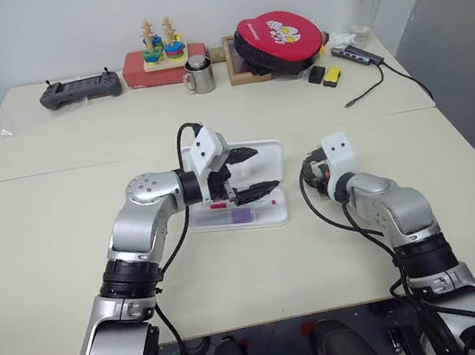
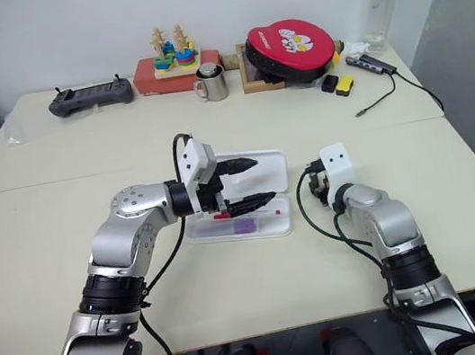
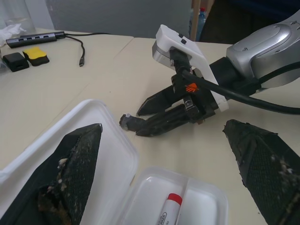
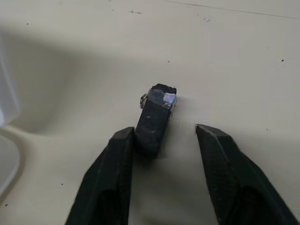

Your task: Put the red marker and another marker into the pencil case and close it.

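Both markers look in the open pencil case (image 1: 263,153); left gripper (image 1: 253,171) released above it; right gripper (image 3: 140,119) partly parted, empty; next: shut lid.

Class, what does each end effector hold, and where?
Nothing. The left end effector stands open over the white plastic pencil case; a small black piece touches just one finger of the open right end effector.

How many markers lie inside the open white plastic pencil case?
2: the slim white marker with red cap and the short purple-capped marker, side by side in the white plastic pencil case tray. The left arm may hide more.
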Robot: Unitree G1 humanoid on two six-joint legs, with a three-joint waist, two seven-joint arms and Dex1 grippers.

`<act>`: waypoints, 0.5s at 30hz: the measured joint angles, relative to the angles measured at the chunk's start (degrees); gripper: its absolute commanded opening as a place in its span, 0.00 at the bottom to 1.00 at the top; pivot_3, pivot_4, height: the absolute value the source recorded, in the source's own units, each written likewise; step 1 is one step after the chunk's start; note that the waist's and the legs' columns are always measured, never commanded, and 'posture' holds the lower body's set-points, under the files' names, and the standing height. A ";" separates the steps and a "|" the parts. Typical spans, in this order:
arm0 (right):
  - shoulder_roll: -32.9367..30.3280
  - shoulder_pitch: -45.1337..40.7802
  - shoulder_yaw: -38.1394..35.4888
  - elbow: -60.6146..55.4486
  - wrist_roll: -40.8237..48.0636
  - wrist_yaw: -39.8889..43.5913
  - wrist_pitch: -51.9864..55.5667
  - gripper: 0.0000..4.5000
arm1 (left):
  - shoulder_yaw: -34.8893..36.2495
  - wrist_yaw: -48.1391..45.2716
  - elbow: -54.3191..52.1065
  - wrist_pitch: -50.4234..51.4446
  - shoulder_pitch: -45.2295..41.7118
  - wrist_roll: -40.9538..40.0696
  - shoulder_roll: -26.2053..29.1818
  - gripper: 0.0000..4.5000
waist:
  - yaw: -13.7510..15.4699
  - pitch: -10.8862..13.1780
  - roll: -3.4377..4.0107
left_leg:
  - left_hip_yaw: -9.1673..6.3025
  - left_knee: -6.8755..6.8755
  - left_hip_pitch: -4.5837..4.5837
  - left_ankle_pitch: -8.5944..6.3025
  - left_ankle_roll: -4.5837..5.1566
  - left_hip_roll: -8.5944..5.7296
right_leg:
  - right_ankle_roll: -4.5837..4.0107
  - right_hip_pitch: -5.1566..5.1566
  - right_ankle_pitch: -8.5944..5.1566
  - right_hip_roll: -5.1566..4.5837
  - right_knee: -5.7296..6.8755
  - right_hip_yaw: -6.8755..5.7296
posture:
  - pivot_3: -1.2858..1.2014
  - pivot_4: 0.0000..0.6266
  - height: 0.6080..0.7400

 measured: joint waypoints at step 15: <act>-13.52 2.65 -0.73 -17.12 9.00 23.60 -6.53 0.05 | 0.24 -7.38 -1.31 -1.23 4.04 -1.15 9.89 1.00 | -0.40 0.02 0.03 | -0.01 -0.18 0.04 -0.01 0.00 0.02 | -0.09 -0.01 -0.12 0.01 -0.07 -0.04 | 0.52 0.24 1.00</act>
